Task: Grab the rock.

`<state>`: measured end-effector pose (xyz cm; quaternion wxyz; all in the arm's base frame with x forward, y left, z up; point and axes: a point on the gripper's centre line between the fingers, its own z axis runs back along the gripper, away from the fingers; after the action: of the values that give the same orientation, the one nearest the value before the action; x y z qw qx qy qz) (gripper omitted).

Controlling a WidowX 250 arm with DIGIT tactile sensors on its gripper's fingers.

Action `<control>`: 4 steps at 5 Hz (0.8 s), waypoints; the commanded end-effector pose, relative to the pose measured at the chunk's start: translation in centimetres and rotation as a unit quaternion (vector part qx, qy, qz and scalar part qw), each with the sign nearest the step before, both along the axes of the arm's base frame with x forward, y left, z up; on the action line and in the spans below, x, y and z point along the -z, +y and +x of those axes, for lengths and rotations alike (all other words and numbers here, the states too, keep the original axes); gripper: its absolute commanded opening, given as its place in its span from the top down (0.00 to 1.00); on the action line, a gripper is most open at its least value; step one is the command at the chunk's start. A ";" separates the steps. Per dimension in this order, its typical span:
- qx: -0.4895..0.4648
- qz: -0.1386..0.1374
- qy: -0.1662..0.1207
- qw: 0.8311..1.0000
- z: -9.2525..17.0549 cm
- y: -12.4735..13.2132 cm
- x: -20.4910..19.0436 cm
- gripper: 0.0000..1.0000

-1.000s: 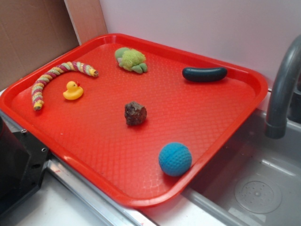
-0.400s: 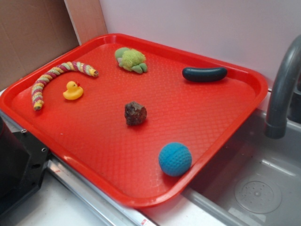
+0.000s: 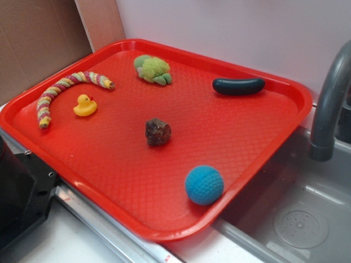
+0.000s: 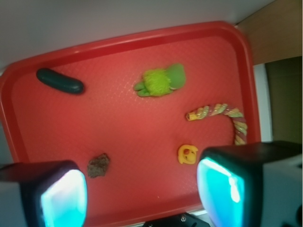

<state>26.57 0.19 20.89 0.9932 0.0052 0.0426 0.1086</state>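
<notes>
Rock (image 3: 158,132): tray (image 3: 263,159) centre, unmoved since a second ago; ball (image 3: 204,185) at its 4 o'clock. Gripper (image 4: 142,194): spread, high above, empty. Approach begun.

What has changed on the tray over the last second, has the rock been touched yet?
Nothing visibly changed. The rock lies untouched mid-tray, and the blue ball and other toys kept their places. The gripper is open, high above the tray.

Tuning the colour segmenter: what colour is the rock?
Dark brown with reddish-grey mottling; the rock shows best in the exterior view.
</notes>
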 end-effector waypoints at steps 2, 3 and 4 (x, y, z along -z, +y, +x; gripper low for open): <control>0.136 -0.042 -0.040 0.989 -0.7 -9.1 -1.2 0.00; 0.193 -0.058 -0.057 0.978 -2.5 -13.9 -2.1 0.00; 0.206 -0.028 -0.041 0.977 -4.4 -15.8 0.5 0.00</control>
<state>22.52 -15.79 18.79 0.9942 -0.0035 0.0262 -0.1041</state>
